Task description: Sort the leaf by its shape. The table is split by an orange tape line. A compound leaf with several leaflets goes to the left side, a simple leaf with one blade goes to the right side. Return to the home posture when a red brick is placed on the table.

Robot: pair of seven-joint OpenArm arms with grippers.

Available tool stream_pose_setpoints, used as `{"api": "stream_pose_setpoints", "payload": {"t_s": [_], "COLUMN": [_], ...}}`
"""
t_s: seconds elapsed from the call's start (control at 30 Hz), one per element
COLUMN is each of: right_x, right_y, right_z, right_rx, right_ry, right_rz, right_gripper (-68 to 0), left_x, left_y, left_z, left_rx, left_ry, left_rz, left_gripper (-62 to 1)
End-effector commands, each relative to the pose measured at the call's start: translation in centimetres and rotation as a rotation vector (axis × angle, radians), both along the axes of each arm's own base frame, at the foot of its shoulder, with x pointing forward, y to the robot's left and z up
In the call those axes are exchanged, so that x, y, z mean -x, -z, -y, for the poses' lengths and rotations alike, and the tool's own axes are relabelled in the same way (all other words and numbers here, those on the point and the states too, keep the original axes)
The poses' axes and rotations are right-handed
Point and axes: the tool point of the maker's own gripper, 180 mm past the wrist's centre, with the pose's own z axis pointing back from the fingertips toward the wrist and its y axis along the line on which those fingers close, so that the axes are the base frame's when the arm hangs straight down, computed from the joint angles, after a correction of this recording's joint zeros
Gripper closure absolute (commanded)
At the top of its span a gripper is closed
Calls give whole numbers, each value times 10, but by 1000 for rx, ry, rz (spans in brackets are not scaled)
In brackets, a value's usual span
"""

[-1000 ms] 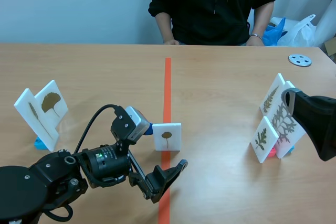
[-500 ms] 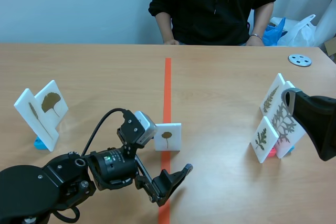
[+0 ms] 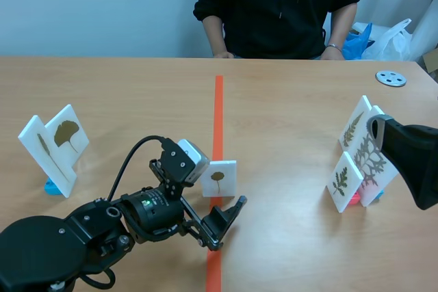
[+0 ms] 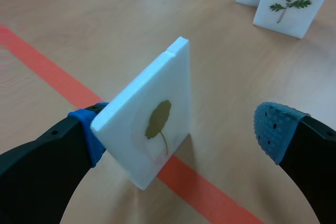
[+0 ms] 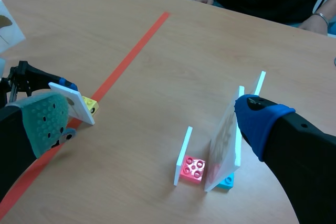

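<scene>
A white card with one small simple leaf (image 3: 218, 178) stands upright on the orange tape line (image 3: 218, 111). My left gripper (image 3: 213, 195) is open and straddles the card (image 4: 152, 124). One blue pad (image 4: 86, 132) touches its back face, and the other pad (image 4: 273, 124) stands well off its leaf side. In the right wrist view the card (image 5: 73, 106) sits on a small yellow brick (image 5: 90, 106). My right gripper (image 5: 152, 116) hangs open above the right half of the table, near the group of cards there.
Two cards with a fan leaf and a narrow leaf (image 3: 55, 145) stand at the left on a blue brick. Three cards with compound leaves (image 3: 361, 162) stand at the right on pink and blue bricks (image 5: 195, 168). A person (image 3: 277, 5) sits across the table. A grey disc (image 3: 390, 78) lies far right.
My left gripper has moved forward to the card, and its fingers now stand on either side of it. The right arm and the other cards have not moved.
</scene>
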Motion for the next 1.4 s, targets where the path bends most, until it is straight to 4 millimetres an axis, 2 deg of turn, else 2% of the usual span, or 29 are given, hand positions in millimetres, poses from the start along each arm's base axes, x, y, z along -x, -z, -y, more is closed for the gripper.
{"api": "stream_pose_setpoints", "payload": {"t_s": [0.0, 0.3, 0.43, 0.6, 0.77, 0.83, 1.13, 1.2, 1.37], "right_x": [-4, -4, -4, -4, -4, -4, -4, -4, -4], "right_y": [-12, -13, -14, -14, -14, -14, -14, -14, -15], "right_z": [0, -1, -1, -1, -1, -1, -1, -1, -1], "right_rx": [1, -9, -20, -20, -20, -20, -20, -21, -21], "right_ry": [-9, -8, -7, -7, -7, -7, -7, -7, -7], "right_rz": [40, 41, 43, 43, 43, 43, 43, 43, 44], "right_gripper": [-679, -679, -679, -679, -679, -679, -679, -679, -679], "left_x": [-8, -11, -18, -27, -30, -30, -34, -36, -31], "left_y": [-14, -14, -14, -13, -8, -8, -13, -16, -27], "left_z": [4, 3, -2, -8, -13, -13, -16, -16, -10], "left_rx": [28, 30, 28, 12, -4, -5, 42, 57, 92], "left_ry": [-9, -22, -47, -62, -69, -70, -106, -111, -78], "left_rz": [41, 41, 40, 47, 40, 39, 22, 21, 16], "left_gripper": [-550, -538, -380, -316, -159, -124, -112, -83, -71]}}
